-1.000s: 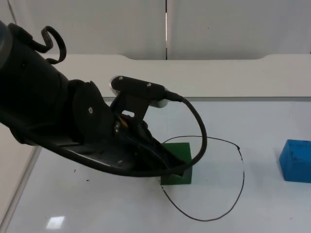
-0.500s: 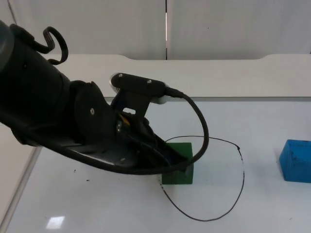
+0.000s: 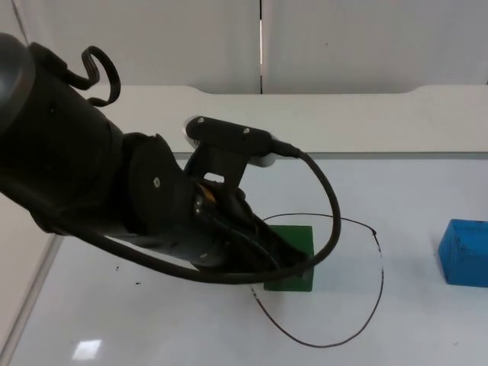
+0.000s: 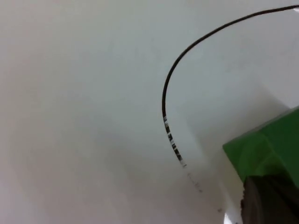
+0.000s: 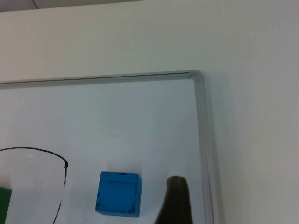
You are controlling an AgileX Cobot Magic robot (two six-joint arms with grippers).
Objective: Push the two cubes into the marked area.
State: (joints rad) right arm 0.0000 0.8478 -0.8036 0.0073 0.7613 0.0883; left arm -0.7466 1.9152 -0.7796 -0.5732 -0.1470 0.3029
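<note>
A green cube (image 3: 293,259) lies just inside the left edge of the black drawn loop (image 3: 377,286) on the white board. My left gripper (image 3: 273,263) is low at the cube's left side, and the arm covers part of the cube. The left wrist view has the gripper (image 4: 268,201) right against the green cube (image 4: 264,147), with the loop line (image 4: 164,105) beside it. A blue cube (image 3: 463,252) sits outside the loop to the right. In the right wrist view the right gripper (image 5: 175,200) hovers just right of the blue cube (image 5: 118,193), apart from it.
The board's metal frame (image 5: 202,135) runs close to the right of the blue cube. A grey partition wall (image 3: 343,42) stands behind the table. The left arm's bulk covers the table's left half.
The left arm has moved to the right and the green cube has slid right with it, further into the loop. The blue cube has stayed put.
</note>
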